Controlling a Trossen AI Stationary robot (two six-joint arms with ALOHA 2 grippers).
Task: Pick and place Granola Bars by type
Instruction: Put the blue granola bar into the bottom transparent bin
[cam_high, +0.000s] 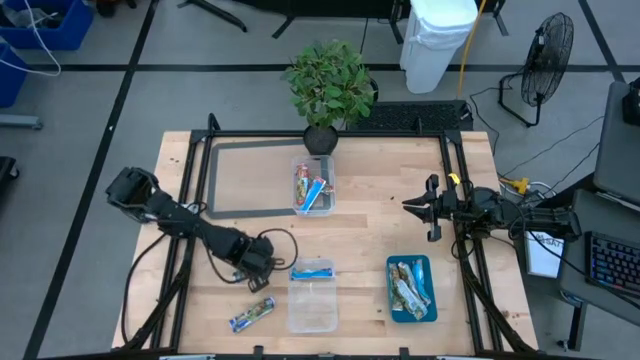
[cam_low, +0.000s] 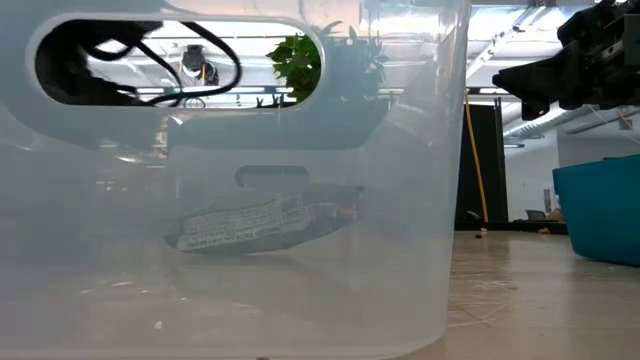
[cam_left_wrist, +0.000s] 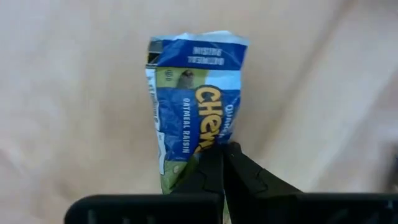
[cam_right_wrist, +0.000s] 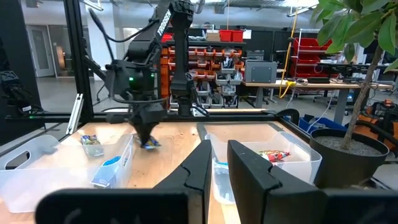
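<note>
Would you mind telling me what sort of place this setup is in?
Most likely a robotics lab or workshop: shelving of red parts bins, workbenches with equipment, and a floor fan beside the wooden table.

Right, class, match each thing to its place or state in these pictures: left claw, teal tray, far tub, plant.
Things:
1. left claw
2. teal tray
3. far tub
4. plant

Place or state:
a. at the table's far edge
b. shut on a blue bar
c. holds silvery bars
d. holds red and blue bars

Pairs: 1-b, 2-c, 3-d, 4-a
</note>
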